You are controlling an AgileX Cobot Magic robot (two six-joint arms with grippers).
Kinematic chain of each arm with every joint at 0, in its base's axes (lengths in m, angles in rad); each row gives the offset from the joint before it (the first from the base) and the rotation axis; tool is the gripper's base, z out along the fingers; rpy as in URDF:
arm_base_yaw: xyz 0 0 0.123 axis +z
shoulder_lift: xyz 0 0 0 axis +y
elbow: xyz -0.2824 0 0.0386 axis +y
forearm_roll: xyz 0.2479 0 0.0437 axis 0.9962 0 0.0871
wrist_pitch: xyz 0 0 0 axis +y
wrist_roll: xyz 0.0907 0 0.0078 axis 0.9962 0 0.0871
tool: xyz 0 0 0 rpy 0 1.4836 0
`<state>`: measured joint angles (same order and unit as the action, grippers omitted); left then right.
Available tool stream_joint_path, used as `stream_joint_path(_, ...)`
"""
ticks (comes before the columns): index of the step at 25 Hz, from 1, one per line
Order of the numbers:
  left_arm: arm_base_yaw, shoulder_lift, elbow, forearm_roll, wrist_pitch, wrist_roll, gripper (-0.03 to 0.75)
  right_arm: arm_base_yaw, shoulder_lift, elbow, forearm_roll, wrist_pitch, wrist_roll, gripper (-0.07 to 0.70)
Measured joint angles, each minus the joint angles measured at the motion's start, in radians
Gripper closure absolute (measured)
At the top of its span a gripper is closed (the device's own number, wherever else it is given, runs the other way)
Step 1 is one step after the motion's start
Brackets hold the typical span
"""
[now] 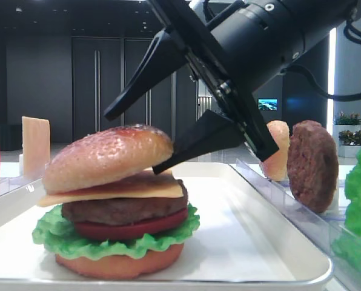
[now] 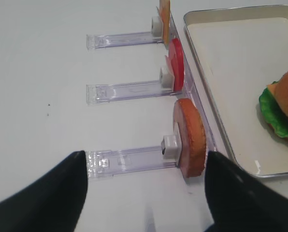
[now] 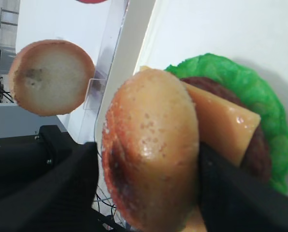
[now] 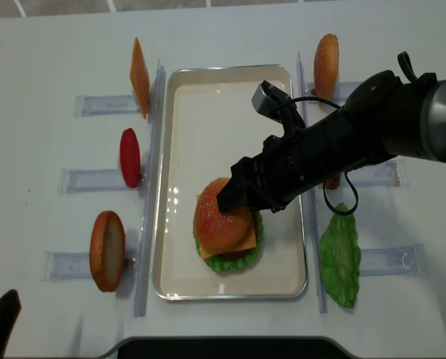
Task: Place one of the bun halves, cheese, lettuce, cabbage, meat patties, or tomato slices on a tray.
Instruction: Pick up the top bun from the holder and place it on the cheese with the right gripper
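A stacked burger stands on the white tray (image 4: 223, 97): bun base (image 1: 120, 260), lettuce (image 1: 53, 233), tomato slice (image 1: 129, 229), meat patty (image 1: 126, 209) and cheese (image 1: 138, 192). The domed, speckled bun top (image 1: 108, 154) lies tilted on the cheese. My right gripper (image 1: 132, 142) straddles the bun top (image 3: 149, 150) with jaws open. One finger is under its edge; the other stands clear, with a gap showing. From above, the right gripper (image 4: 234, 185) reaches in from the right. My left gripper (image 2: 145, 157) hovers open over the table left of the tray, holding nothing.
Clear racks flank the tray. On the left stand a flat bun base (image 4: 107, 250), a tomato slice (image 4: 130, 157) and a cheese slice (image 4: 139, 75). On the right stand a paler bun top (image 4: 326, 56), a patty (image 1: 314, 163) and a lettuce leaf (image 4: 341, 258).
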<state>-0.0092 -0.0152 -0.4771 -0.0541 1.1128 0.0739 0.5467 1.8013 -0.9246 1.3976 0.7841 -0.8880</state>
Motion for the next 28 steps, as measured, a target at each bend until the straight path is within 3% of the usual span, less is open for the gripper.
stream_joint_path(7, 0.0, 0.0, 0.0, 0.0, 0.0, 0.0, 0.139, 0.0, 0.0, 0.0, -0.05, -0.014, 0.048, 0.157)
stream_joint_path(16, 0.0, 0.0, 0.0, 0.0, 0.0, 0.0, 0.139, 0.0, -0.028, -0.003, -0.151, -0.047, 0.138, 0.152)
stream_joint_path(21, 0.0, 0.0, 0.0, 0.0, 0.0, 0.0, 0.139, 0.0, -0.033, -0.034, -0.262, -0.049, 0.242, 0.148)
stream_joint_path(28, 0.0, 0.0, 0.0, 0.0, 0.0, 0.0, 0.139, 0.0, -0.057, -0.055, -0.32, -0.048, 0.301, 0.145)
